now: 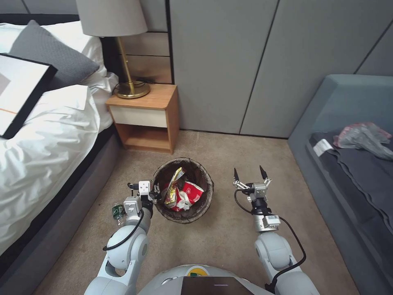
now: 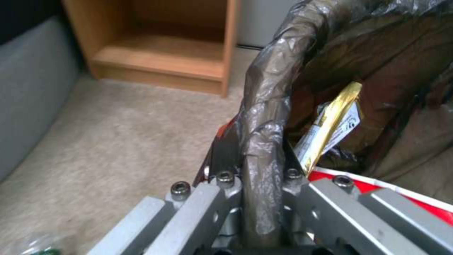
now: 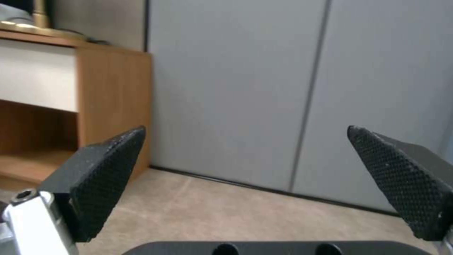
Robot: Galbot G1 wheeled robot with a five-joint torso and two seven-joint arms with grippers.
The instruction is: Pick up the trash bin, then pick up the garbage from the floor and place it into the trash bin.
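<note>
The trash bin (image 1: 208,180), round with a dark brown bag folded over its rim, is held up off the carpet. Inside lie garbage pieces: a red-and-white paper cup (image 1: 191,191), a yellow wrapper (image 1: 176,177) and crumpled white paper. My left gripper (image 1: 156,191) is shut on the bin's near-left rim. The left wrist view shows its fingers (image 2: 225,148) clamping the bag-covered rim (image 2: 269,88), with the yellow wrapper (image 2: 330,122) just beyond. A green bottle (image 1: 118,211) lies on the floor left of my left arm. My right gripper (image 1: 249,175) hovers open to the right of the bin, holding nothing.
A wooden nightstand (image 1: 147,116) with a brass lamp stands behind the bin against the grey wall panels. The bed (image 1: 45,139) runs along the left, and a grey sofa (image 1: 348,164) lies on the right. Bare carpet lies between my arms and right of the bin.
</note>
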